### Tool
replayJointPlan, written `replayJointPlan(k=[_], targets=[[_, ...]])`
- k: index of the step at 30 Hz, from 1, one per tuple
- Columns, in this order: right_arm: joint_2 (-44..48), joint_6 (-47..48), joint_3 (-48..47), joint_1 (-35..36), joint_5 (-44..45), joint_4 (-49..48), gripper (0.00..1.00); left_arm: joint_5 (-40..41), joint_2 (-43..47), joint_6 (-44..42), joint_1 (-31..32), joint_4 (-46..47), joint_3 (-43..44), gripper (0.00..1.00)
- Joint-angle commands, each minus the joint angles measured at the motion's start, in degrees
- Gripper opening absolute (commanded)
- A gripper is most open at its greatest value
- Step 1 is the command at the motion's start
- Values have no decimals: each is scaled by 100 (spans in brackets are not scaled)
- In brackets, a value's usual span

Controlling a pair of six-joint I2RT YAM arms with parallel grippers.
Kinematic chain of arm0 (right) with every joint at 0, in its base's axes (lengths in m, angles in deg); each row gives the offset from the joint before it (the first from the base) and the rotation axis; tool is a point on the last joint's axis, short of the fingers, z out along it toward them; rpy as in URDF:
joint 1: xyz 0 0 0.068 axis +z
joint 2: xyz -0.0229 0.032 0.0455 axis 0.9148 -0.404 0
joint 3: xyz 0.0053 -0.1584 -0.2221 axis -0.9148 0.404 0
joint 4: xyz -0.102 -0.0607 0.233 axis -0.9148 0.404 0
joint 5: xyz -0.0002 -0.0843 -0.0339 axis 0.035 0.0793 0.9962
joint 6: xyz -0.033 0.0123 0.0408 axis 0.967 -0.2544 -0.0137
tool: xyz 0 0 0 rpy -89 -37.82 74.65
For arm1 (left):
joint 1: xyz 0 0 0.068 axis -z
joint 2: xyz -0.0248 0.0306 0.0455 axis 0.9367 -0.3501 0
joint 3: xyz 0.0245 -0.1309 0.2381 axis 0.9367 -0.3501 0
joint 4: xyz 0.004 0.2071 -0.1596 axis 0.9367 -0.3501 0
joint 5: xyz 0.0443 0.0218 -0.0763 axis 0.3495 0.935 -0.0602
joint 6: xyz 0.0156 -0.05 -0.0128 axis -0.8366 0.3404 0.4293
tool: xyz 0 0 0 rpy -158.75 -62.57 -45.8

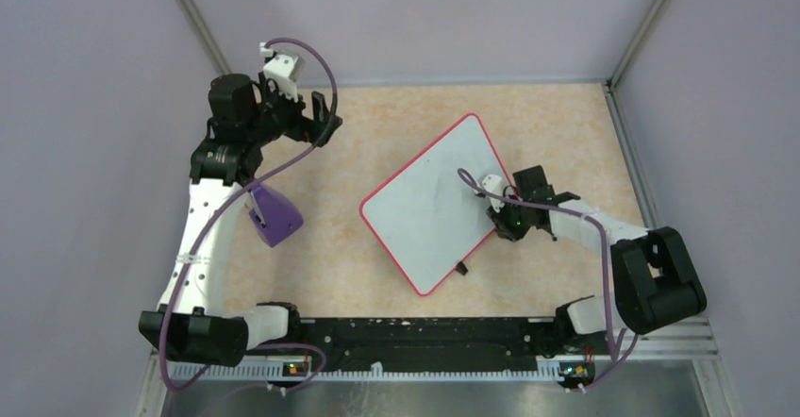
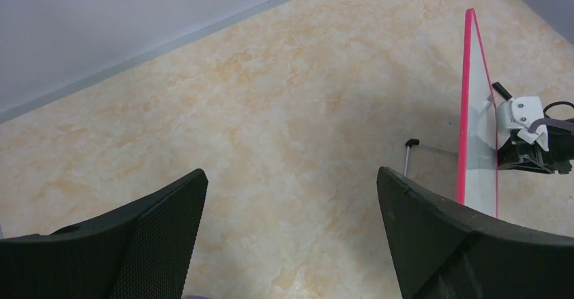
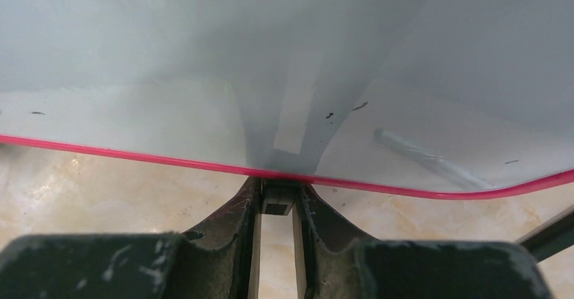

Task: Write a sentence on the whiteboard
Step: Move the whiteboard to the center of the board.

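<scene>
Worktop (image 1: 340,275): beige marbled surface, matt, with soft shadows. Enclosure: plain lilac-grey walls (image 1: 425,11) on 3 sides, and a metal post (image 1: 193,11) in each far corner. A black rail (image 1: 425,332) along the near edge carries both arm bases.

Whiteboard (image 1: 429,205): right of the worktop centre, turned diagonally, 1 corner toward the far right corner and 1 toward the near edge. The red-pink rim (image 3: 135,153) is clear all round. The face is glossy and reflects the walls; it carries a few small black specks. 1 small black foot (image 1: 461,268) shows on the near-right edge. In the left wrist view the board appears almost edge-on, raised at an angle off the worktop rather than lying flat.

Right gripper (image 3: 277,191): at the right edge of the board. The jaws are narrow and closed onto the rim, so it is holding the board.

Left gripper (image 2: 291,177): up near the far left corner, well apart from the board. The jaws are wide, with only bare worktop between the 2 fingers (image 2: 156,231).

Purple block (image 1: 275,214): near the left edge of the worktop, just beside the left arm and apart from the board.
</scene>
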Motion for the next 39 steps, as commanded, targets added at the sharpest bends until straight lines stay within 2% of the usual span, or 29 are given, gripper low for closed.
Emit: replayJointPlan(k=[1,6,11,14,21,25,32,36,37,39], targets=[[86,-42,174,230,175,363,0,-130,-18,102,8,161,212,99],[135,-300,143,291,185,595,0,-113,-10,89,8,192,167,99],[195,-171,272,347,322,892,0,-125,-11,75,8,211,148,99],[298,-58,284,349,299,1096,20,-134,-20,83,8,232,131,99],[394,100,273,350,46,1473,40,-165,-33,113,8,269,99,99],[586,344,291,350,-365,1636,41,-183,-41,112,8,277,93,99],[1451,967,457,346,-890,1900,40,-222,-65,129,8,286,97,99],[1647,459,473,316,-321,1524,34,-273,-86,174,8,308,91,99],[1712,373,479,245,-227,1356,34,-284,-89,183,8,316,89,99],[1847,115,519,78,-137,972,42,-288,-93,196,8,321,96,99]])
